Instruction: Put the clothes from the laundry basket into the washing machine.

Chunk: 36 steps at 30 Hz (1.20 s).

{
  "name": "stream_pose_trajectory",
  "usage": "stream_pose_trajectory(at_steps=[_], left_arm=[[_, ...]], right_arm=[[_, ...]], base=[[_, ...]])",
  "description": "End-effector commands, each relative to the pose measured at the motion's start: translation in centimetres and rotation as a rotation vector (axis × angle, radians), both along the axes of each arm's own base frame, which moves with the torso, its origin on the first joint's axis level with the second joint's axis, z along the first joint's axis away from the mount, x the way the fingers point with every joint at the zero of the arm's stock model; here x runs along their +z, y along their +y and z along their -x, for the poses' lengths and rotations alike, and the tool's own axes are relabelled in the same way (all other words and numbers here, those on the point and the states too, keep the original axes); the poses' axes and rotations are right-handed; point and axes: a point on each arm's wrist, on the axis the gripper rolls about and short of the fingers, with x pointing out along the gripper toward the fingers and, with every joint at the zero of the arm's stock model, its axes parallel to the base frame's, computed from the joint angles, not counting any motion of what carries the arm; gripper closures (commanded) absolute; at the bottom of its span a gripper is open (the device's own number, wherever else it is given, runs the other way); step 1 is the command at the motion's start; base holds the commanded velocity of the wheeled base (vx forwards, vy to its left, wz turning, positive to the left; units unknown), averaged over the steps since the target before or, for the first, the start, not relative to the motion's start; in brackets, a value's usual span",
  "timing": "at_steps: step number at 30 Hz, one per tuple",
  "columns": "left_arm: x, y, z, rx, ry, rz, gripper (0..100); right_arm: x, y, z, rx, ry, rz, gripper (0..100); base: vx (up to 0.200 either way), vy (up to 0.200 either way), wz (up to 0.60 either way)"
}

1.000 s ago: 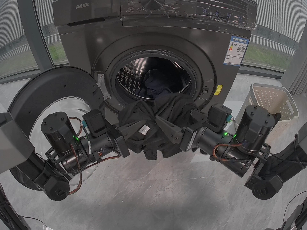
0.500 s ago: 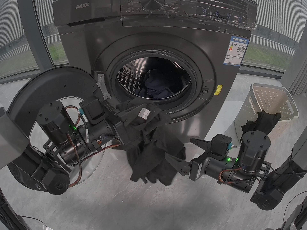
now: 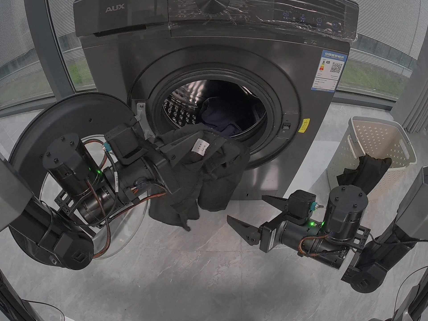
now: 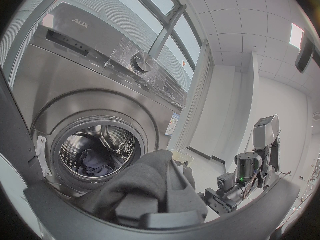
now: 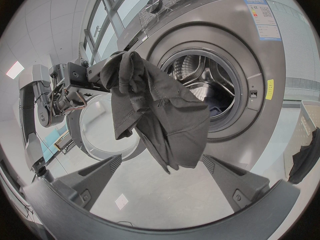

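Observation:
A black garment point(image 3: 209, 170) hangs from my left gripper point(image 3: 191, 147), which is shut on its upper folds just in front of the lower left rim of the washing machine point(image 3: 214, 54) opening. In the left wrist view the garment point(image 4: 146, 180) covers one of the fingers. Dark blue clothing point(image 3: 219, 112) lies inside the drum. My right gripper point(image 3: 248, 210) is open and holds nothing, low over the floor to the right of the hanging cloth; its fingers point(image 5: 96, 172) frame the garment point(image 5: 160, 110) only in the right wrist view. The laundry basket point(image 3: 384, 142) stands at the right, with a black cloth point(image 3: 364, 174) draped over its rim.
The washer's round door point(image 3: 73, 121) is swung open to the left, behind my left arm. Grey tiled floor point(image 3: 214, 273) lies open in front of the machine. Windows run behind the washer.
The right gripper has dropped low to the right. The left gripper has carried the garment alone up toward the drum opening.

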Motion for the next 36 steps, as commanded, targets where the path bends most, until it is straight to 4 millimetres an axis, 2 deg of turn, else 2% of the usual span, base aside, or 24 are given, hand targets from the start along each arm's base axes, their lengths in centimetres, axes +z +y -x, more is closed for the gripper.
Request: stream_pose_trajectory(at_steps=[1, 8, 14, 19, 26, 30, 31, 36], left_arm=[[0.3, 0.0, 0.2, -0.002, -0.010, 0.005, 100], [0.3, 0.0, 0.1, -0.002, -0.009, 0.004, 100], [0.3, -0.1, 0.2, -0.008, -0.011, 0.005, 100], [0.3, -0.2, 0.3, -0.012, -0.009, 0.004, 100], [0.2, -0.3, 0.5, -0.019, -0.008, 0.003, 100], [0.2, -0.4, 0.6, -0.020, -0.011, 0.005, 100], [0.2, -0.4, 0.6, -0.021, -0.009, 0.006, 100], [0.1, -0.3, 0.6, -0.020, -0.007, 0.002, 100]], right_arm=[[-0.2, -0.1, -1.1, -0.026, -0.007, 0.002, 0], [0.7, -1.1, -3.4, -0.092, -0.056, -0.015, 0], [0.8, -1.2, -3.6, -0.096, -0.059, -0.013, 0], [1.2, -0.4, -4.1, -0.087, -0.081, -0.031, 0], [1.2, 2.1, -4.9, -0.006, -0.125, -0.048, 0], [0.9, 3.0, -6.4, -0.008, -0.146, -0.061, 0], [0.9, 3.1, -6.6, -0.011, -0.153, -0.065, 100], [1.2, 3.2, -7.0, -0.005, -0.178, -0.083, 100]], base=[[0.000, 0.000, 0.00], [0.000, 0.000, 0.00], [0.000, 0.000, 0.00], [0.000, 0.000, 0.00], [0.000, 0.000, 0.00], [0.000, 0.000, 0.00], [0.000, 0.000, 0.00], [0.000, 0.000, 0.00]])
